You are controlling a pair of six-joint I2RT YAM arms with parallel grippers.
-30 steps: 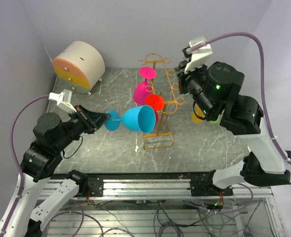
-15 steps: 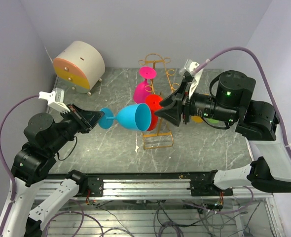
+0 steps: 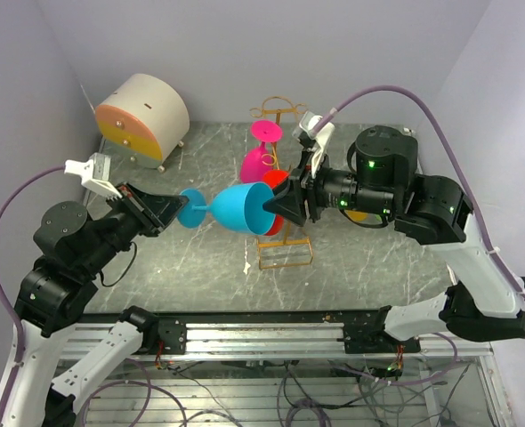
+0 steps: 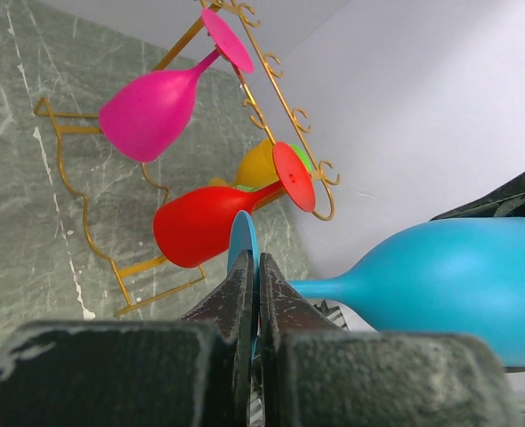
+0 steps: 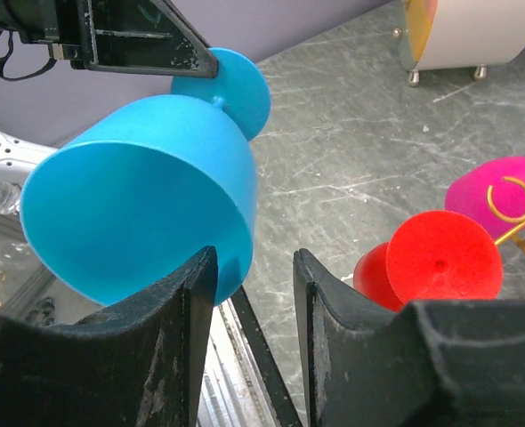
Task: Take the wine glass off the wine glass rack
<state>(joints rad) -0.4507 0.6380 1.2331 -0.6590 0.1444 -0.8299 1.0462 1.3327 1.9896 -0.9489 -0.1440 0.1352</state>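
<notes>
Since last look, right gripper [image 3: 276,206] swung leftward across rack front, now at mouth of blue wine glass [image 3: 240,210].

Left of wine glass rack [image 3: 286,255]: left gripper [image 3: 162,213] pinched tight on glass's foot disc. Glass held sideways, clear of hooks, above desk [image 3: 182,276].

On rack: pink glass [image 3: 257,162], red glass [image 3: 278,184] hang inverted.

Right gripper jaws apart, bowl rim at gap. Probably handover.

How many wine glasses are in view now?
4. Blue glass: foot in the left gripper. Pink glass and red glass: hanging on the rack. Yellow-orange glass: behind them, partly hidden; others may be too.
</notes>
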